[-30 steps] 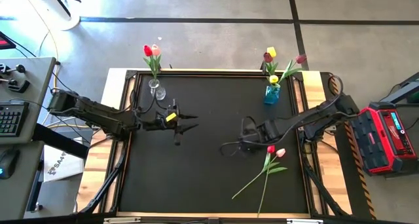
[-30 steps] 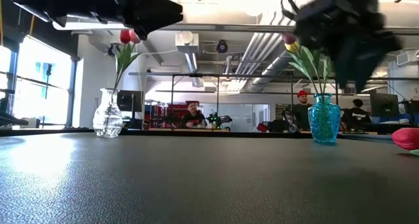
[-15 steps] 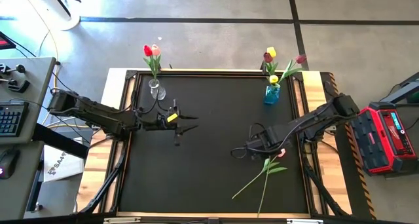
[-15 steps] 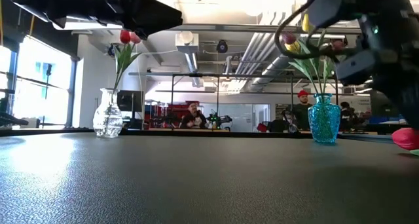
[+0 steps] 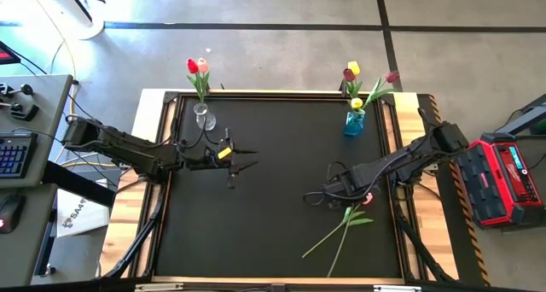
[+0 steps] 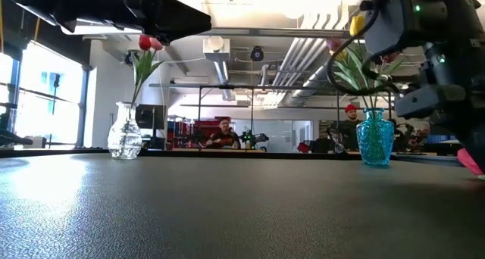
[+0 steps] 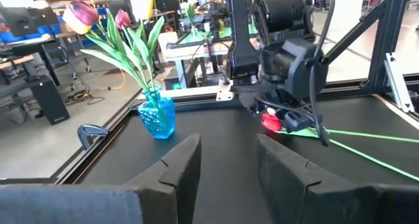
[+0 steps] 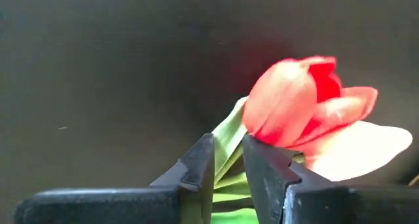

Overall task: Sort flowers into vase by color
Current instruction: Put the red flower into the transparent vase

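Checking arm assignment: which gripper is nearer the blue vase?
Right. The right gripper is down on the red tulip, on the blue vase's side of the table. The left gripper hovers across the table, by the clear vase.

One camera looks straight down on the whole black table point(image 5: 256, 232); another sits at tabletop height, facing level into the room. Each wrist camera looks forward past its own fingers. The blue vase point(image 5: 354, 121) shows upper right from above, and right of centre in the low view.
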`<state>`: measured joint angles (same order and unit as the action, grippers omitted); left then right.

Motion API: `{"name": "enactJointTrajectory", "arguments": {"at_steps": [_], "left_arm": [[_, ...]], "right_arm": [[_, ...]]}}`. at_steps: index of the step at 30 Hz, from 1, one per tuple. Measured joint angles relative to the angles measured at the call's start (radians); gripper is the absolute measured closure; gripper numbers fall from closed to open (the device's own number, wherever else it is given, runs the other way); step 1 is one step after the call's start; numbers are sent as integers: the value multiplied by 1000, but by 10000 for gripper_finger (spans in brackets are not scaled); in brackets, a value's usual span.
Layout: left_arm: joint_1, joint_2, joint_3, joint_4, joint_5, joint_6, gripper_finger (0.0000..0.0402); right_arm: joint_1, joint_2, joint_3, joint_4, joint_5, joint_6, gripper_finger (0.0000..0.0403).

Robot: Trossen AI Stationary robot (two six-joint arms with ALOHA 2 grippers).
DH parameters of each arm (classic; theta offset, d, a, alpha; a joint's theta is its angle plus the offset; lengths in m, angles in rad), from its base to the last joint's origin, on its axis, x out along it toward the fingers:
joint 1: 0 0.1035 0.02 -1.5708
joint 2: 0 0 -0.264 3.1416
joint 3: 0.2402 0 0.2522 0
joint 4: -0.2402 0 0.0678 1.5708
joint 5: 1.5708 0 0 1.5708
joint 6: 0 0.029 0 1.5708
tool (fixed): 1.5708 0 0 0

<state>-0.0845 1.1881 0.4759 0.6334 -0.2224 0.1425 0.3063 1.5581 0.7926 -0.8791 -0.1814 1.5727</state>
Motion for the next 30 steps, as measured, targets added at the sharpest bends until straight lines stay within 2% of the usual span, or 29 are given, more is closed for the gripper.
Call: {"name": "enactJointTrajectory", "arguments": {"at_steps": [7, 12, 22, 30], "left_arm": [[15, 0, 0, 0, -1, 0, 273], [20, 0, 0, 2, -1, -7, 273], [19, 0, 0, 4, -1, -7, 273], [19, 0, 0, 4, -1, -7, 273]], "right_arm": [[2, -11, 111, -108, 25, -50, 332], [4, -11, 134, -213, 58, -55, 332], [4, -11, 60, -87, 19, -33, 332], [17, -12, 59, -88, 37, -28, 332]]}}
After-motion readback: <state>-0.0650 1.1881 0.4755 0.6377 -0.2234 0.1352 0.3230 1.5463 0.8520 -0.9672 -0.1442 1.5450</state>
